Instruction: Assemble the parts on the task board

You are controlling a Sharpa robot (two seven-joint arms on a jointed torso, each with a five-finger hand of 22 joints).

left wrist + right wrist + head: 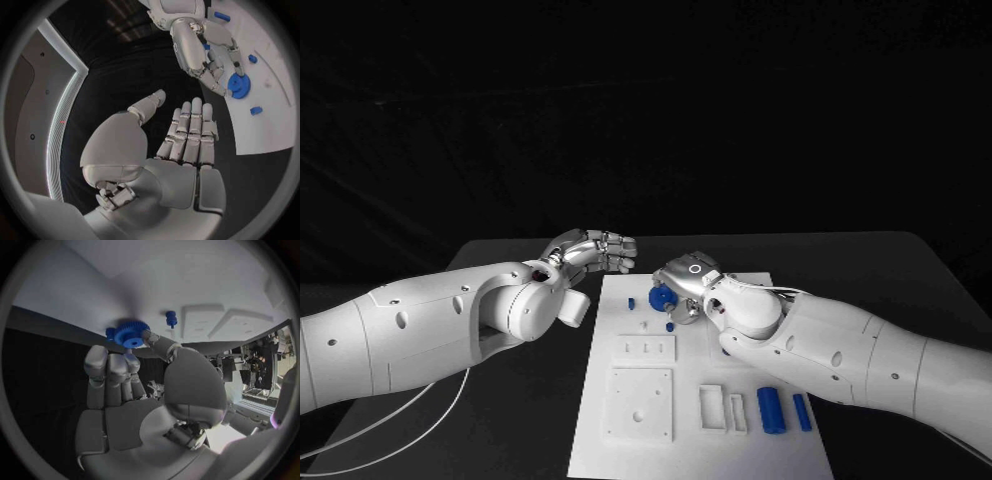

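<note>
The blue gear (661, 297) sits at the fingertips of the right robot hand (689, 285), over the far left part of the white task board (689, 440). In the right wrist view the gear (132, 333) lies flat-faced toward the board, its toothed rim pinched between the thumb and the fingertips (133, 358), so its axis points down at the board's surface. Just beside it stand two small blue pegs: one (171, 317) a little further onto the board, another (110, 332) partly hidden behind the gear. Whether the gear already sits on a peg or hangs just above the board I cannot tell. The coming move likely turns on letting go of the gear and drawing the hand back, and the right robot hand is plainly the nearer one.

The left robot hand (593, 251) hovers off the board's far left edge over the black table (906, 260), holding nothing; its fingers (187, 132) lie side by side, fairly straight, the thumb apart.

Near the robot, two blue cylinders (772, 407) lie on the board's right part, their long axes running near to far, well apart from both hands.
</note>
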